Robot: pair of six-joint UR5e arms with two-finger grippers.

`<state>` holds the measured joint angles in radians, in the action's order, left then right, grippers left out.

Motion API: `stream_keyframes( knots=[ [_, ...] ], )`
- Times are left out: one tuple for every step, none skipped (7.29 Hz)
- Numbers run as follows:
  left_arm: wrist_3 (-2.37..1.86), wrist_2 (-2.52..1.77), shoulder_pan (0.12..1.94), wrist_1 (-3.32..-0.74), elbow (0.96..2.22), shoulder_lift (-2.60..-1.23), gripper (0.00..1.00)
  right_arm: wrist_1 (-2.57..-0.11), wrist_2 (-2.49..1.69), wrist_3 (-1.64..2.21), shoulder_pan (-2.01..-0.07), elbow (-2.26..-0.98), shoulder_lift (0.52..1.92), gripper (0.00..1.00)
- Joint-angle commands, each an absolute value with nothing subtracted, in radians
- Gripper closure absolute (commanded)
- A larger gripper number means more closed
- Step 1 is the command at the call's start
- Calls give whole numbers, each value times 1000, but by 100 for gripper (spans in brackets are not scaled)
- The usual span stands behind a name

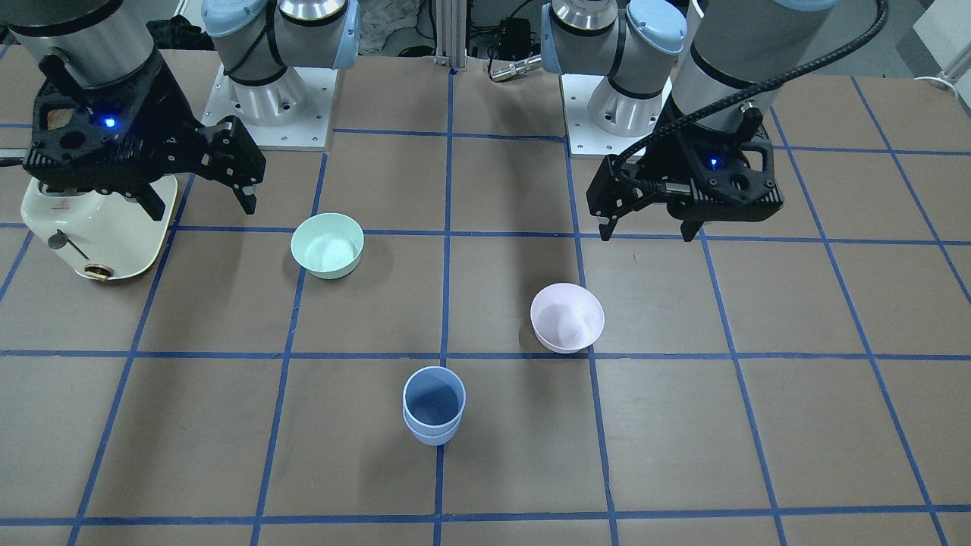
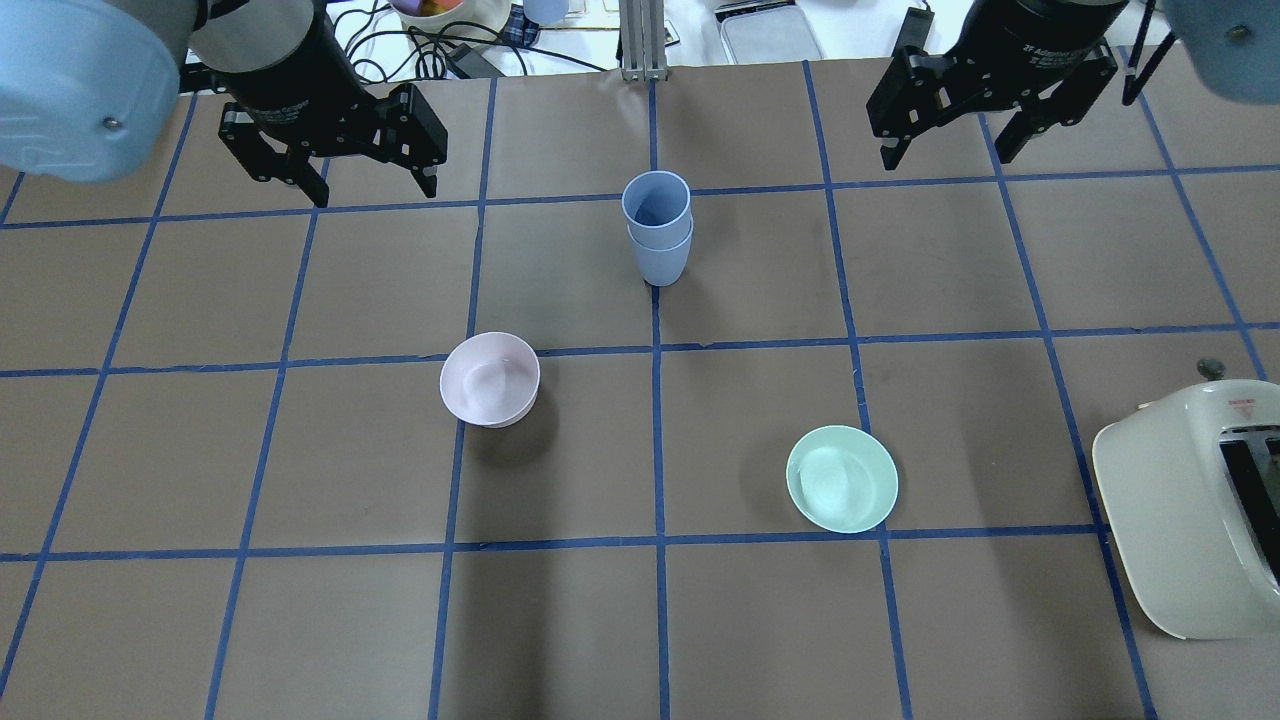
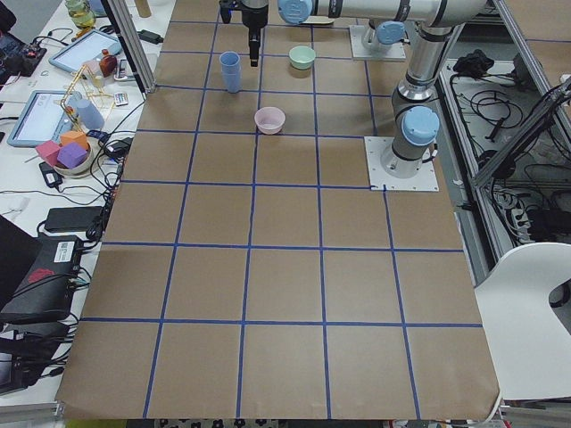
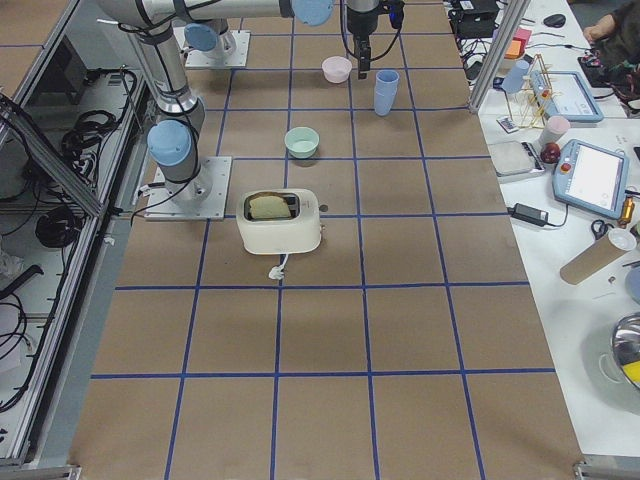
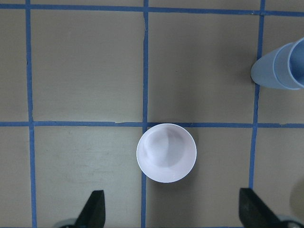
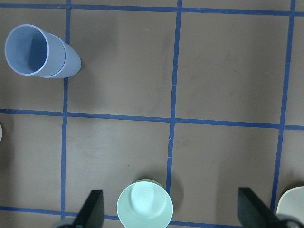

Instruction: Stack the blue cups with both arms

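The two blue cups (image 1: 432, 409) stand nested one inside the other as an upright stack on the brown table, near a blue tape line. The stack also shows in the overhead view (image 2: 658, 228), at the right edge of the left wrist view (image 5: 280, 66) and at the upper left of the right wrist view (image 6: 40, 52). My left gripper (image 2: 375, 195) is open and empty, raised well to the stack's left. My right gripper (image 2: 945, 158) is open and empty, raised well to its right. Neither touches the cups.
A pale pink bowl (image 2: 490, 380) sits below my left gripper (image 5: 173, 209). A mint green bowl (image 2: 842, 478) sits on the right side, under my right gripper (image 6: 172, 209). A cream toaster (image 2: 1190, 520) stands at the overhead view's right edge.
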<state>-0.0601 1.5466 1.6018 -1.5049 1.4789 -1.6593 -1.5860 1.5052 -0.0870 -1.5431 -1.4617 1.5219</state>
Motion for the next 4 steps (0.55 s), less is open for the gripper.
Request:
stream_keyframes(
  knots=[
    [-57,1548,1603,-1505,1479,-1658,0,-1586,1511,-86,-1543,-1462,1523,0],
    [-57,1548,1603,-1506,1479,-1657,0,-1588,1506,-86,-1543,-1462,1523,0],
    [-57,1548,1603,-1506,1479,-1657,0,-1588,1505,-84,-1542,-1463,1522,0],
    [-55,1548,1603,-1506,1479,-1655,0,-1588,1500,-83,-1542,-1466,1522,0]
  ],
)
